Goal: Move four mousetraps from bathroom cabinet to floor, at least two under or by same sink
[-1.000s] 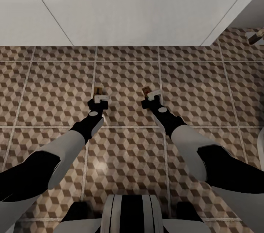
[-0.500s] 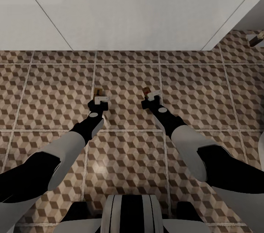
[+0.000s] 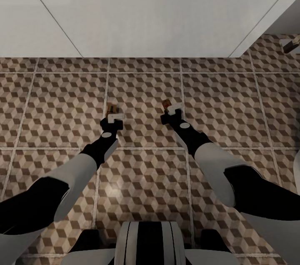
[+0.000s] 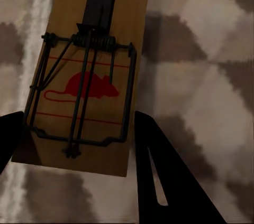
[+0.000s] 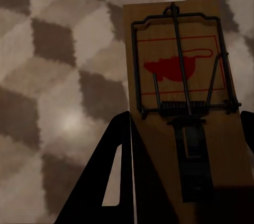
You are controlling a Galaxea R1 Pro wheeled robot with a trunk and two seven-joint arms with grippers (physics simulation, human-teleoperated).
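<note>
1. Left gripper [image 3: 111, 118] low over bathroom floor [image 3: 233, 102], left of right gripper [image 3: 172, 111]; the two near, side by side.
2. Mousetrap [image 4: 87, 76] betw. left fingers [image 4: 159, 176], beside a grout line.
3. Second mousetrap [image 5: 182, 97] betw. right fingers [image 5: 114, 176].
4. White cabinet front beyond both grippers.
5. Robot trunk [image 3: 150, 242] behind arms, centre.
</note>
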